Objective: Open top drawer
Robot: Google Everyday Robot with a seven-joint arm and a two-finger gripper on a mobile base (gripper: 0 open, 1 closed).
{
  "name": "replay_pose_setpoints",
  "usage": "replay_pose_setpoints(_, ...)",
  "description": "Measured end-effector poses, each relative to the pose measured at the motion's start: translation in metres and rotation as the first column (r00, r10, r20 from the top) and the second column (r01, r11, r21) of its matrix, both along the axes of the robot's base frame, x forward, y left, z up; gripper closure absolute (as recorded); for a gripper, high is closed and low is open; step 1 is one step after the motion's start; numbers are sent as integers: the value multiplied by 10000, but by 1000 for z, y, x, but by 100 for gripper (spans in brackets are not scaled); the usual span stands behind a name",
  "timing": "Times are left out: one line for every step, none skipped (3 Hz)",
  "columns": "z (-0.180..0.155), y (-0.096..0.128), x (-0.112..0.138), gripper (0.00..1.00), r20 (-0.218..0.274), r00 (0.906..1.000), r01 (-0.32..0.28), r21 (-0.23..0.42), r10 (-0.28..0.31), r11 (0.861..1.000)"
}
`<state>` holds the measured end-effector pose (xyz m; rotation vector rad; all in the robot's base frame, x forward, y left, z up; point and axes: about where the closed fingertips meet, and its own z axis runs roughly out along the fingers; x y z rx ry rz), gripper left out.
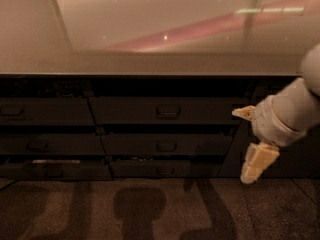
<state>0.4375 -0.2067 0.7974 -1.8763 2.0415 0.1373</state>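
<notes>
The top drawer [165, 110] is the wide dark grey front in the middle column just under the counter. Its small loop handle [168, 112] sits at its centre, and its front stands in line with the fronts around it. My gripper [249, 140] hangs to the right of the drawer, off its right end and about level with the drawer below. It is open and empty. One cream fingertip [244, 113] points left near the drawer's right edge and the other fingertip [254, 165] hangs lower. It touches nothing.
A glossy pale counter top [160, 34] overhangs the drawers. Two slimmer drawers [166, 146] lie below the top one. A narrower column of drawers [45, 111] is on the left, its lowest one [52, 168] slightly ajar. Brown carpet [150, 209] lies in front.
</notes>
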Motion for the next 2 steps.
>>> replay_pose_setpoints(-16,-6,34,0,-574,9963,589,-745,-632,9955)
replay_pose_setpoints(-17,-17,84,0,-297,9941,1014,-902,-1044,9907)
